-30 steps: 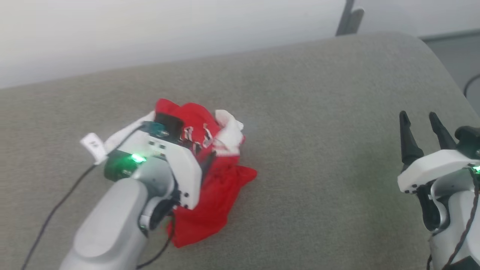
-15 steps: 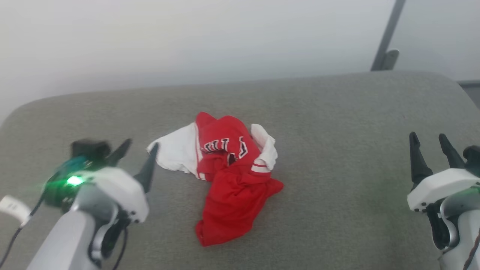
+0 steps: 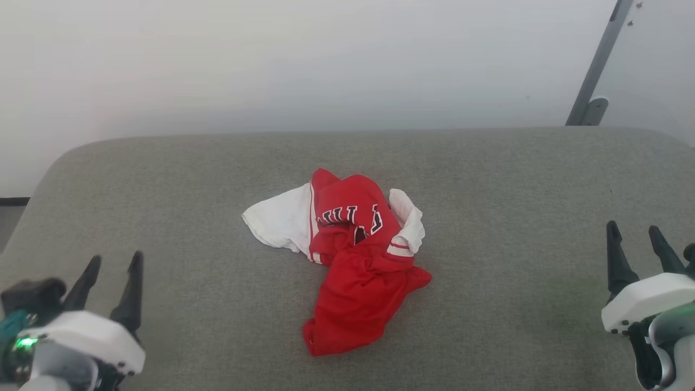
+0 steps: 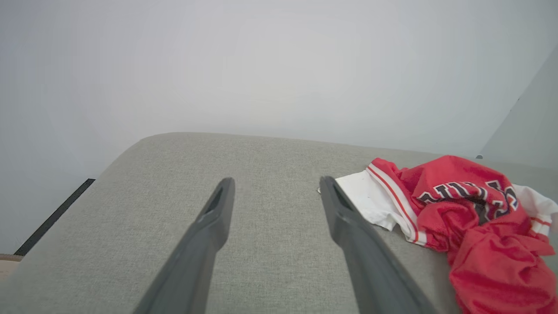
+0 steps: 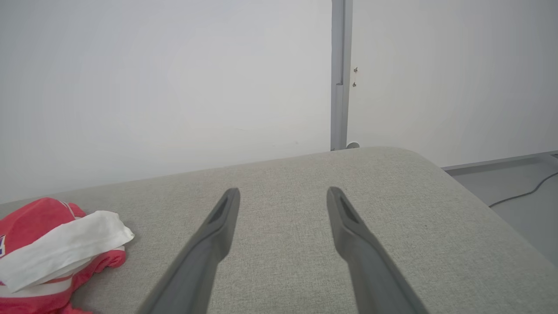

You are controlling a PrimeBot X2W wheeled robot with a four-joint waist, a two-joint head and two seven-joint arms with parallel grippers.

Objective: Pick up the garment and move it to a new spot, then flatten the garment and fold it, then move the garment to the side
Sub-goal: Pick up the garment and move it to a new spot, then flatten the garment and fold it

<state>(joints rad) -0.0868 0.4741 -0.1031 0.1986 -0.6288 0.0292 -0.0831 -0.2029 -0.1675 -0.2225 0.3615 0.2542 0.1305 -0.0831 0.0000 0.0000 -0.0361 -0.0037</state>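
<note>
The garment (image 3: pixel 355 260), a small red shirt with white sleeves and dark white-outlined lettering, lies crumpled in a heap at the middle of the grey cushioned surface (image 3: pixel 516 179). My left gripper (image 3: pixel 115 262) stands open at the lower left, well apart from the heap, nothing between its fingers. At the lower right my right gripper (image 3: pixel 635 231) is open too and holds nothing. In the left wrist view the garment (image 4: pixel 471 218) lies to the right of the open fingers (image 4: pixel 357 235). The right wrist view has the garment (image 5: pixel 56 248) at the far left.
A pale wall rises behind the cushioned surface. A grey metal post (image 3: pixel 594 70) stands at the back right. Beyond the surface's right edge lies floor with a dark cable (image 5: pixel 523 192). A dark strip (image 4: pixel 52 218) runs along the floor past the left edge.
My left gripper has pulled back from over the garment to the lower left, leaving the heap where it lies. The head camera has also shifted, showing the whole surface squarely.
</note>
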